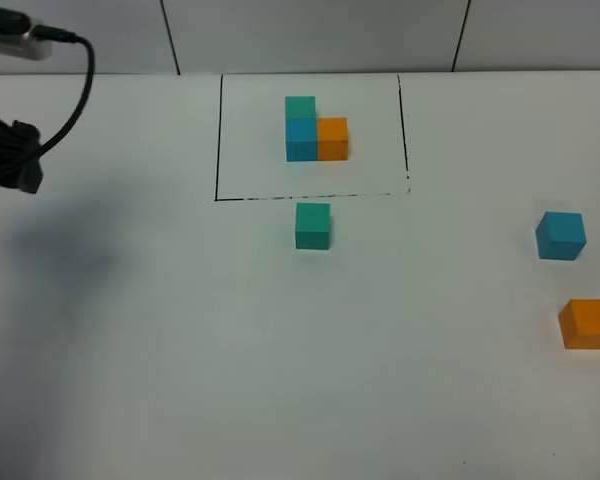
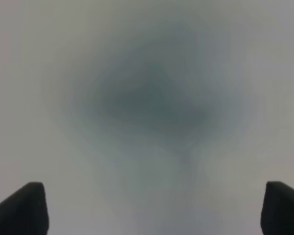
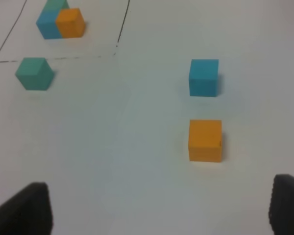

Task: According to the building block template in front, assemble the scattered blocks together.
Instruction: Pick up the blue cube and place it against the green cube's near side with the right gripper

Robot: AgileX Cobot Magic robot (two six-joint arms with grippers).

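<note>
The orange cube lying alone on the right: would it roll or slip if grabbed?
The orange cube probably won't roll: it rests flat on one face. Its flat, matte-looking sides should grip fairly well. Crisp corners suggest it is stiff, not squashy.

White matte tabletop (image 1: 180,380), black-framed L-shaped trio of teal, blue and orange cubes (image 1: 315,132), loose teal-green cube (image 1: 313,226) just outside the frame, sky-blue cube (image 1: 561,236) and orange cube (image 1: 587,324) far right
</note>
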